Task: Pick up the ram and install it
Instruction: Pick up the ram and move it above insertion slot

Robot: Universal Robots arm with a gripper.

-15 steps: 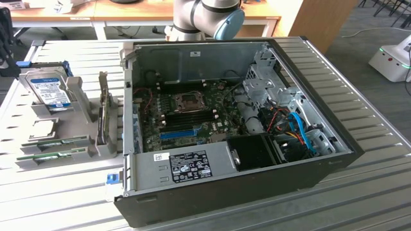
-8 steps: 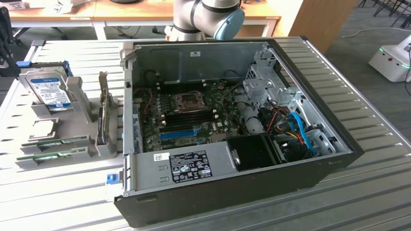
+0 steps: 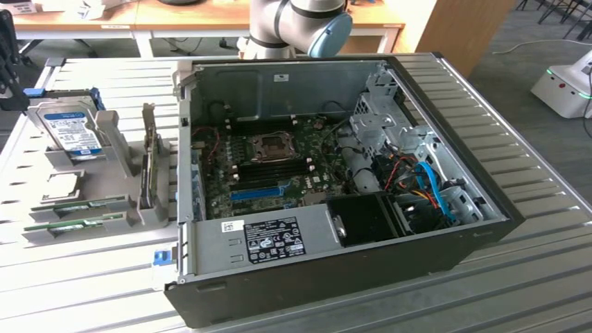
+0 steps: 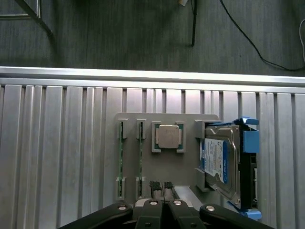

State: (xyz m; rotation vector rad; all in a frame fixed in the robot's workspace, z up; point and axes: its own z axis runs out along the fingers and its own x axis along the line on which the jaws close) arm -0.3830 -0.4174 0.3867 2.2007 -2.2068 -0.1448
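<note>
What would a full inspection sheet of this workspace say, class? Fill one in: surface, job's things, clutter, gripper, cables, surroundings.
Surface: ribbed metal table carrying a gray holder and an open computer case.
Job's things: two ram sticks stand on edge, side by side, in the holder; the motherboard lies exposed in the case.
Clutter: hard drive and processor chip in the same holder.
Gripper: gripper shut, empty, by the holder's edge near the ram sticks.
Cables: blue and orange cables inside the case; black cables on the floor.
Surroundings: wooden desks; white machine at the exterior view's right.
</note>
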